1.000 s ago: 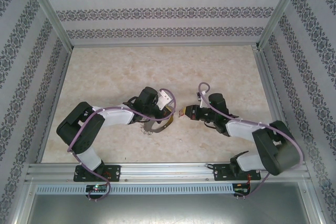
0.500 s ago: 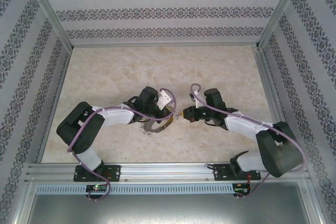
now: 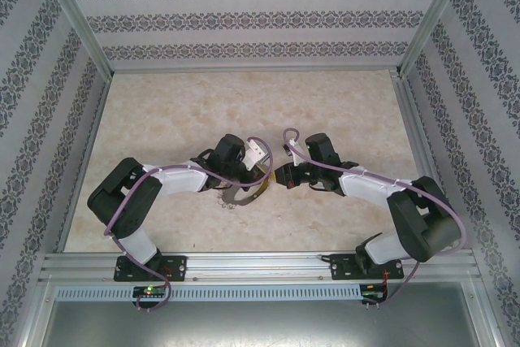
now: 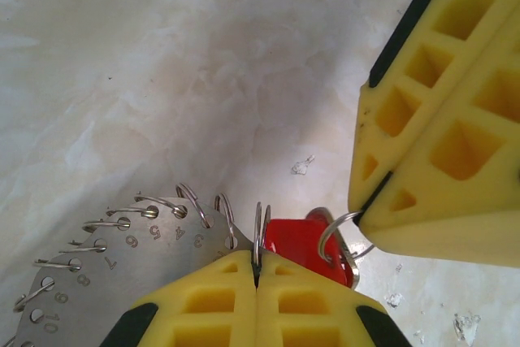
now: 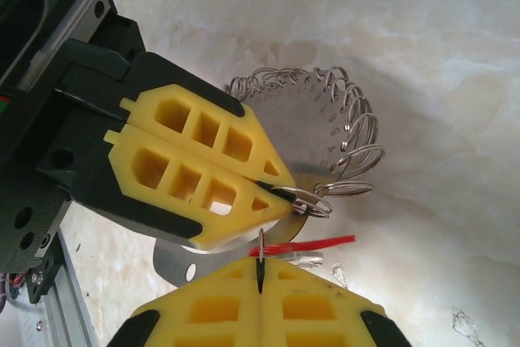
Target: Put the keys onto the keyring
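Over the pale table (image 4: 162, 79), the red-headed key (image 4: 294, 243) hangs from a small wire loop (image 4: 327, 233) pinched in my right fingers (image 4: 406, 217). Just beside it, my left fingers (image 4: 231, 282) are pressed together on another loop (image 4: 260, 229) at the rim of the flat, numbered keyring (image 4: 122, 282).

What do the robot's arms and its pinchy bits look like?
Both the left arm and right arm are chunky black joints with a white middle section, and a thin purple cable loops along each. The left tool and right tool have bright yellow wedge-shaped fingers full of square and triangle holes, with black backing.
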Robot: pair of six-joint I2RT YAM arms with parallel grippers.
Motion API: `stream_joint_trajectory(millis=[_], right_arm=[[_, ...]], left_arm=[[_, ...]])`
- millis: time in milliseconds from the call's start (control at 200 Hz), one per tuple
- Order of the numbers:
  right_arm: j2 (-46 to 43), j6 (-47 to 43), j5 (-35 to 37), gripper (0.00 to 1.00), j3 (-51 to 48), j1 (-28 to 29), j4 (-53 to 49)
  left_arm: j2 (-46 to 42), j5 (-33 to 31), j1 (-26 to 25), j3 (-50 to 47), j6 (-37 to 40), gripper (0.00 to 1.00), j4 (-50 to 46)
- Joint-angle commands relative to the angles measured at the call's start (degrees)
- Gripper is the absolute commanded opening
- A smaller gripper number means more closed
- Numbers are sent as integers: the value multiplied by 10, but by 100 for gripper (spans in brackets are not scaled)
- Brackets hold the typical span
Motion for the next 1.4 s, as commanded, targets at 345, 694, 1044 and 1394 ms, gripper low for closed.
stream_joint_trajectory(millis=[345, 694, 1044, 1394], right_arm=[[22, 4, -2, 0, 24, 8, 42], [55, 7, 0, 0, 31, 2, 56], [62, 17, 7, 0, 6, -16, 77], [66, 22, 8, 0, -16, -29, 92]], left_arm=[[5, 16, -6, 10, 17, 0, 3], [0, 15, -7, 7, 17, 0, 9], [-10, 14, -7, -2, 16, 0, 16], [-13, 11, -6, -3, 17, 0, 15]])
